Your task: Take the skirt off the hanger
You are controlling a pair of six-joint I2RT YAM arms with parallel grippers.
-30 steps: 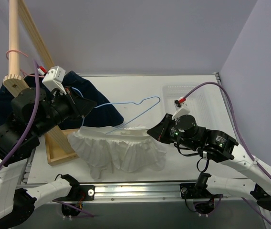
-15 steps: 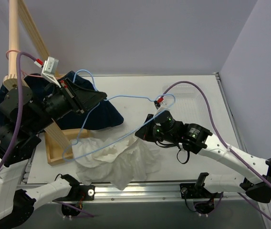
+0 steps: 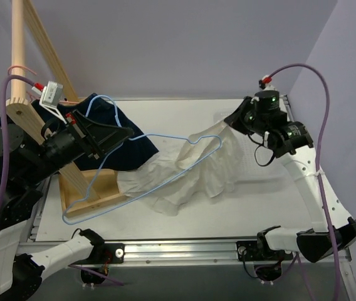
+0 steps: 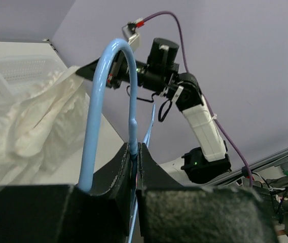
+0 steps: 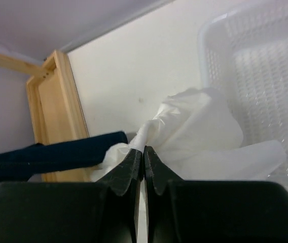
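The white skirt (image 3: pixel 193 169) is stretched across the table from the middle up to the back right. My right gripper (image 3: pixel 230 122) is shut on one end of the skirt (image 5: pixel 184 126) and holds it raised near the white basket. My left gripper (image 3: pixel 128 133) is shut on the light-blue wire hanger (image 3: pixel 159 135) just below its hook (image 4: pixel 108 96). The hanger slants from the front left up to the middle, its right corner lying over the skirt. I cannot tell whether the skirt still hangs on the wire.
A dark navy garment (image 3: pixel 134 147) lies at the back left beside a wooden rack (image 3: pixel 90 188) with a slanted wooden pole (image 3: pixel 21 44). A white mesh basket (image 5: pixel 265 71) stands at the back right. A pink hanger (image 3: pixel 21 69) hooks over the pole.
My right gripper has pulled the skirt up and far to the back right. My left gripper has lifted the hanger higher. The skirt has stretched out from a heap.
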